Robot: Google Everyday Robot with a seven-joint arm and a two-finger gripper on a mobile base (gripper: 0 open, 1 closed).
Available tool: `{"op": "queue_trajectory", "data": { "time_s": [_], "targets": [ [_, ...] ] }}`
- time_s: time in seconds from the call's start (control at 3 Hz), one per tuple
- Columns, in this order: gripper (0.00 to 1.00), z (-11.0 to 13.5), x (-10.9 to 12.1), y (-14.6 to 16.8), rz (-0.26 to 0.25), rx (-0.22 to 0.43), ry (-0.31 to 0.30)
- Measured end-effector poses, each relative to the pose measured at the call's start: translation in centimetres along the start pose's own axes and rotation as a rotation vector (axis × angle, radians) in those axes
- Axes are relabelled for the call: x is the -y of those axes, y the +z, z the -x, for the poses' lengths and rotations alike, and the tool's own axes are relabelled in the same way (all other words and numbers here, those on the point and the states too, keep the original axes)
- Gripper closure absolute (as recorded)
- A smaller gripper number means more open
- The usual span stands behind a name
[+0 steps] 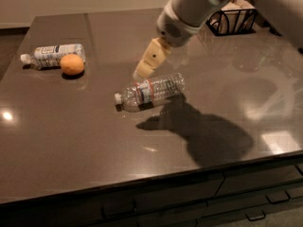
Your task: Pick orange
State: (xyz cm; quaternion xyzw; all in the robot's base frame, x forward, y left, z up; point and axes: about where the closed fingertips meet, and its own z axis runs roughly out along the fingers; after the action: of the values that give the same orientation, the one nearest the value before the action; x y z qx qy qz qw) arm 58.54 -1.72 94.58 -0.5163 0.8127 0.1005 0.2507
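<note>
The orange (pixel 72 64) is a small round fruit lying on the dark table at the far left, touching a white-labelled bottle (pixel 52 55) lying on its side behind it. My gripper (pixel 142 71), with pale yellow pads, hangs above the table's middle, pointing down and left, just above a clear water bottle (pixel 150 91) lying on its side. The gripper is well to the right of the orange and holds nothing that I can see.
A black wire basket (pixel 233 20) stands at the back right of the table (pixel 94 145). The arm casts a large shadow on the table to the right of the clear bottle. Drawers run along the table's front below the edge.
</note>
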Motion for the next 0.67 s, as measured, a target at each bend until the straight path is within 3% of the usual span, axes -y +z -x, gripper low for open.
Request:
{"op": "queue_trajectory", "data": {
  "time_s": [0.33, 0.67],
  "targets": [
    [0.0, 4.19, -1.1, 3.93, -0.012, 0.014, 0.011],
    [0.0, 4.25, -1.17, 3.94, -0.011, 0.014, 0.014]
  ]
}}
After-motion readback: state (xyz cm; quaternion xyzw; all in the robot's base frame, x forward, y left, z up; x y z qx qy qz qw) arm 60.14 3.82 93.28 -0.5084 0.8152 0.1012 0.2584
